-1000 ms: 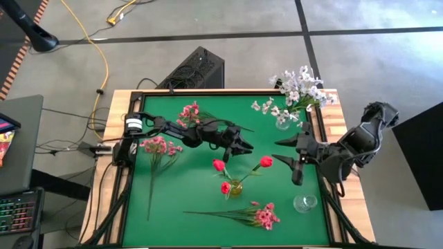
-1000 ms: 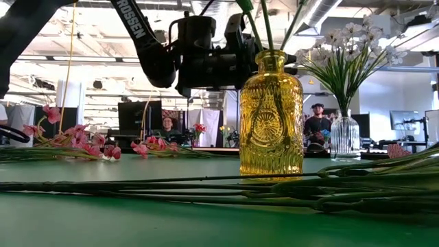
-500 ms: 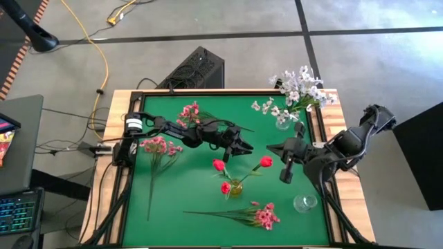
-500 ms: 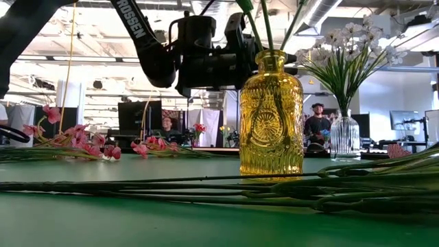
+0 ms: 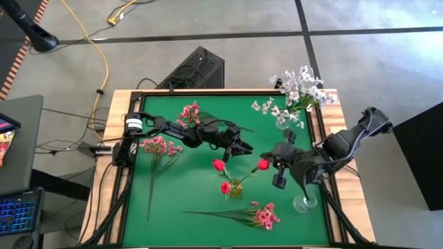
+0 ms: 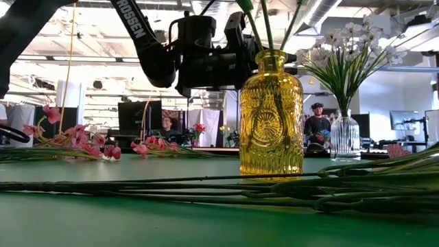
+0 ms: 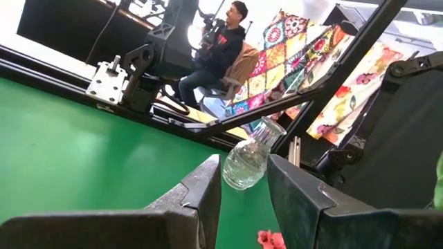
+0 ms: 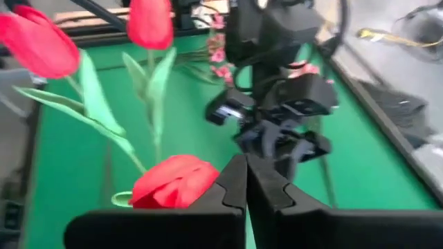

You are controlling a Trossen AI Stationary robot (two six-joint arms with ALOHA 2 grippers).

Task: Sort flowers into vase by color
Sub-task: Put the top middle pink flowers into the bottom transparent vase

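Note:
A yellow glass vase (image 5: 235, 187) (image 6: 271, 116) stands mid-table and holds three red flowers by their stems. My right gripper (image 5: 267, 157) (image 8: 246, 183) is shut, right beside the rightmost red bud (image 5: 264, 164) (image 8: 173, 181). My left gripper (image 5: 243, 147) (image 7: 243, 200) hovers open just far-left of the yellow vase, with nothing between its fingers. White flowers (image 5: 297, 86) stand in a clear vase (image 5: 282, 123) at the far right. Three pink sprays (image 5: 160, 146) (image 5: 190, 112) (image 5: 263, 216) lie flat on the green mat. My right gripper's shut fingers (image 8: 232, 181) stand against the side of the rightmost red bud, coming slantwise down from the table's right. I cannot tell whether they touch it. The bud stays up on its stem in the yellow vase.
An empty clear vase (image 5: 304, 203) (image 7: 248, 160) stands near the right front corner, under my right arm. Long green stems (image 6: 274, 189) lie across the mat's near part. A wooden frame (image 5: 111, 138) rims the table. People sit in the room beyond the table.
My right gripper has moved toward the table's left, up to the rightmost red bud in the yellow vase, and its wide-spread fingers have shut. The flowers and vases stand as before.

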